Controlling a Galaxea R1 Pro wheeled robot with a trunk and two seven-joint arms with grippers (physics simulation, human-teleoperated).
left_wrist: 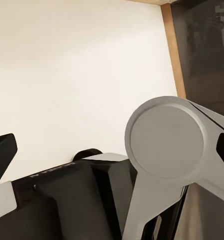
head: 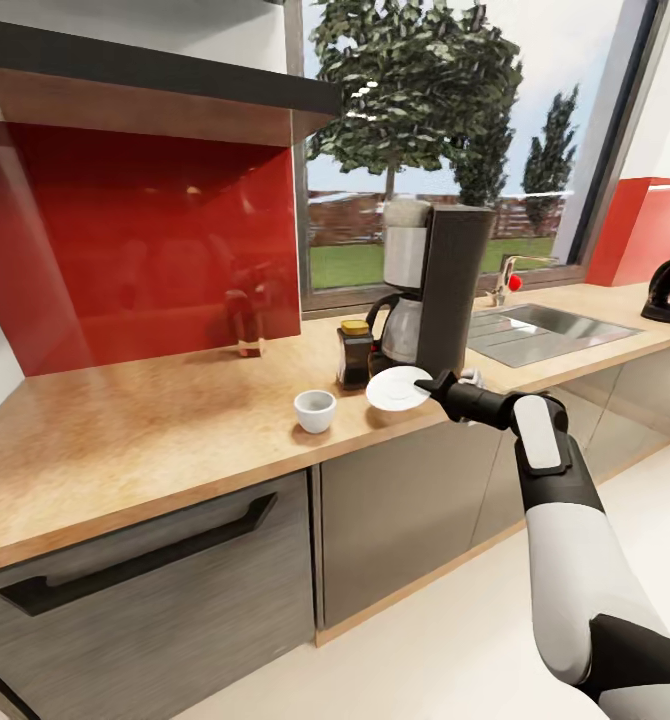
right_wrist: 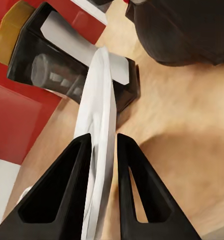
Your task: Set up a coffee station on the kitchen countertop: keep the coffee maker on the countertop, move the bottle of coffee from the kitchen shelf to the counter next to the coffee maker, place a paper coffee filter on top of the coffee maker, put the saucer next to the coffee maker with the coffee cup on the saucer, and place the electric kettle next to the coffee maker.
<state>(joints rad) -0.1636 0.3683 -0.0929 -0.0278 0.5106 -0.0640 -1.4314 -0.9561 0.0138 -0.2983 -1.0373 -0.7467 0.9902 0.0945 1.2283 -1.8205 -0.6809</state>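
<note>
The saucer step is in hand. On the countertop (head: 125,420), the coffee maker (head: 445,290) stands back from the front edge, with the bottle of coffee (head: 354,354) close to its side. The right gripper (head: 438,384) is pinched narrow on the saucer's (head: 399,387) rim, holding it just above the front edge before the maker. Next, I judge, it must lower the saucer flat and let go; then the coffee cup (head: 314,410), nearby along that edge, goes on it.

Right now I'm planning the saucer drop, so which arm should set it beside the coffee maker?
The right. Its fingers already clamp the saucer at the counter edge by the coffee maker. The left wrist view looks toward the floor and cabinets.
</note>
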